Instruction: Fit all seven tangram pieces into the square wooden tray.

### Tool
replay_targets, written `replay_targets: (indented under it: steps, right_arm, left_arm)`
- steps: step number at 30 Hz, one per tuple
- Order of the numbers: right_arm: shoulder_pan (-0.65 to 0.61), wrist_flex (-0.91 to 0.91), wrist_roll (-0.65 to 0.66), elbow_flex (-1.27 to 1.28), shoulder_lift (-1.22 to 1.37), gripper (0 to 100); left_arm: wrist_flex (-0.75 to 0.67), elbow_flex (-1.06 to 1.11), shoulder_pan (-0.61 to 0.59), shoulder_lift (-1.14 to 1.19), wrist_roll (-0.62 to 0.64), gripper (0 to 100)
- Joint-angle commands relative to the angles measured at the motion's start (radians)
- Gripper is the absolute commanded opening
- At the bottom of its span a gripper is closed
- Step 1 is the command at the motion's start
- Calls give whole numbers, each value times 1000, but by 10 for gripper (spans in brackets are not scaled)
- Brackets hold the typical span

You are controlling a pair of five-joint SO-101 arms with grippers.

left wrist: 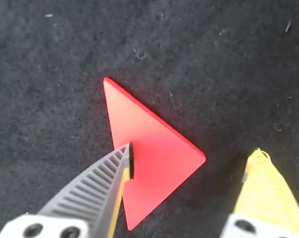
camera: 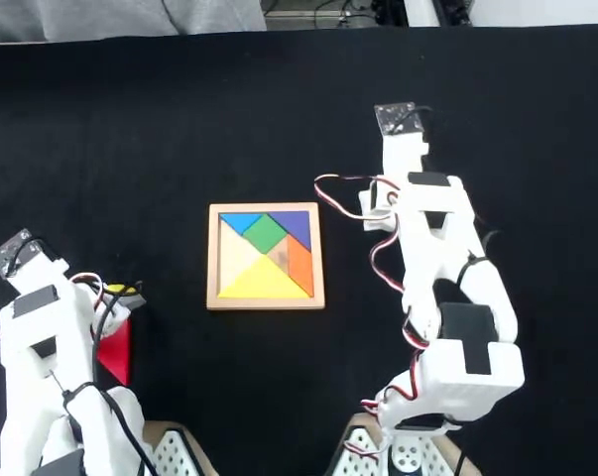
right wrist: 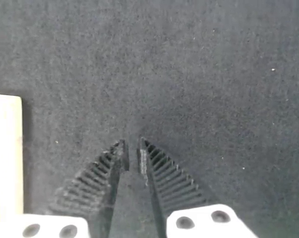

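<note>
The square wooden tray [camera: 215,297] lies mid-table and holds several coloured pieces, among them a yellow triangle [camera: 264,282] and a green square [camera: 266,234]. A pale triangular area [camera: 239,260] shows on its left side. A red triangle [left wrist: 154,148] lies flat on the black cloth at the front left [camera: 116,355]. My left gripper [left wrist: 193,148] hangs open just above it, the grey finger [left wrist: 107,183] over the piece and the yellow finger [left wrist: 263,188] beyond its corner. My right gripper [right wrist: 132,144] is shut on nothing over bare cloth, right of the tray's edge [right wrist: 5,148].
Black cloth covers the whole table. The right arm [camera: 442,278] stretches along the tray's right side with looping cables [camera: 343,193] near the tray's far right corner. Both arm bases stand at the front edge.
</note>
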Motion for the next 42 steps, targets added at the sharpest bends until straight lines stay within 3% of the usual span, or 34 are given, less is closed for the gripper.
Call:
replay_targets:
  steps: [1, 9, 13, 19, 28, 34, 42]
  right_arm:
    - [-14, 6, 8, -2, -18, 47]
    - [-25, 6, 8, -2, -18, 47]
    - [-25, 6, 8, -2, -18, 47]
    - [-25, 6, 8, -1, -18, 47]
    - [-25, 6, 8, -1, -16, 47]
    - [-25, 6, 8, -1, -16, 47]
    - [-25, 6, 8, -1, -16, 47]
  left_arm:
    - [15, 1, -38, 2, -12, 353]
    - [308, -196, -128, 11, -198, 353]
    - [199, -108, -131, 12, -218, 353]
    - [-12, 5, -68, 6, -78, 353]
    - [-17, 18, -81, 11, -63, 352]
    - [-17, 18, -90, 12, -75, 255]
    - [-18, 5, -88, 8, -114, 252]
